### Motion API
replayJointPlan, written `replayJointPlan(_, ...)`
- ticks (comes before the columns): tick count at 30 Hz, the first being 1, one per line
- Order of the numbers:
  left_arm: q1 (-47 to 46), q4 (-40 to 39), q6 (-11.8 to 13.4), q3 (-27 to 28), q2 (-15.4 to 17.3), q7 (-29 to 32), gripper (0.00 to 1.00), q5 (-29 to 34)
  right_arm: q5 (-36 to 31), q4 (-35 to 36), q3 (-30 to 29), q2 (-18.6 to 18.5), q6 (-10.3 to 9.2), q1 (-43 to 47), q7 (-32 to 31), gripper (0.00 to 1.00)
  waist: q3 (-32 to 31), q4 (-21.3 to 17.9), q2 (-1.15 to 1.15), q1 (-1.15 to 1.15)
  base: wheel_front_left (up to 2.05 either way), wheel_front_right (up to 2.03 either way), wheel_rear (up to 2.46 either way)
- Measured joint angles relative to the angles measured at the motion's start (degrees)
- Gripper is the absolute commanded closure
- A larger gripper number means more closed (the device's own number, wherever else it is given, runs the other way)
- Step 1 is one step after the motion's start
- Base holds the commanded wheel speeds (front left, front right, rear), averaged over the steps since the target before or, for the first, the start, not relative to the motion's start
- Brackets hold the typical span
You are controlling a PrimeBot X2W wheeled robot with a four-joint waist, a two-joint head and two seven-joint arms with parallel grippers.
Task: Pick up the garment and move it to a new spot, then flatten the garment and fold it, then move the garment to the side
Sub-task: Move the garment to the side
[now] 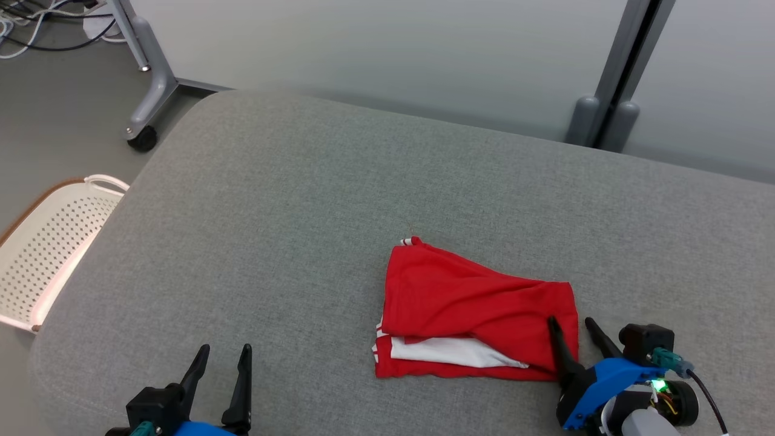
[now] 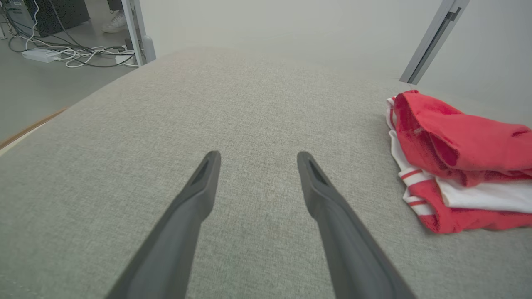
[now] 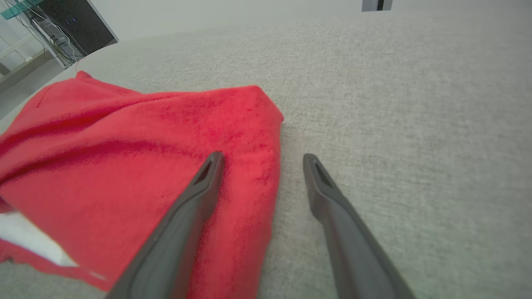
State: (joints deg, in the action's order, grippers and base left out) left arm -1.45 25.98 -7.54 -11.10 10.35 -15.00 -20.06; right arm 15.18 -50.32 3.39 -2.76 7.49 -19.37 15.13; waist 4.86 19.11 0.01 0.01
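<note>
At five o'clock, the released right pincer (image 1: 569,324) straddles an edge of the folded red-and-white garment (image 1: 472,297), probably next clenching to shift it aside.

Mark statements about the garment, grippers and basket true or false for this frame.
1. The red-and-white fabric garment lies folded on the grey upholstered cushion. True.
2. The right gripper is shut on the garment. False: it is open, its fingers straddling the garment's right edge.
3. The left gripper is open over bare cushion, apart from the garment. True.
4. The white perforated plastic basket sits on the cushion. False: it stands beside the cushion, off its left edge.
</note>
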Motion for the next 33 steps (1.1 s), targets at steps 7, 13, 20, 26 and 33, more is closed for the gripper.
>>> replayJointPlan(7, -0.09, -0.16, 0.00, -0.52, 0.45, 0.01, 0.00, -1.23, 2.55, -4.22, 4.27, -0.21, 0.01, -2.08, 0.24, 1.00, 1.46, 0.34, 0.00, -0.01, 0.00, 0.00, 0.00)
replayJointPlan(13, 0.62, -0.94, 0.00, -0.70, 0.34, 0.01, 0.00, -1.09, 1.67, 1.58, 2.57, 0.09, 0.01, -1.21, 0.00, 1.00, 0.94, -3.84, 0.01, -0.01, 0.00, 0.00, 0.00)
replayJointPlan(20, 1.44, -2.71, 0.00, -0.86, -1.27, 0.01, 0.00, 0.00, 0.82, 7.92, 3.60, 0.00, 0.01, 1.61, -0.01, 1.00, 1.30, -14.22, 0.01, -0.01, 0.00, 0.00, 0.00)
replayJointPlan(26, 1.54, -4.39, 0.00, -1.90, -2.23, 0.01, 0.00, 0.43, 0.70, 11.26, 5.14, -0.02, 0.00, 3.38, 0.00, 1.00, 2.07, -25.51, 0.01, -0.01, 0.00, 0.00, 0.00)
replayJointPlan(33, 1.55, -5.97, 0.00, -3.08, -2.41, 0.01, 0.00, 0.48, 1.54, 14.16, 6.92, -0.04, 0.00, 5.91, 0.00, 1.00, 2.34, -36.76, 0.00, -0.01, 0.00, 0.00, 0.00)
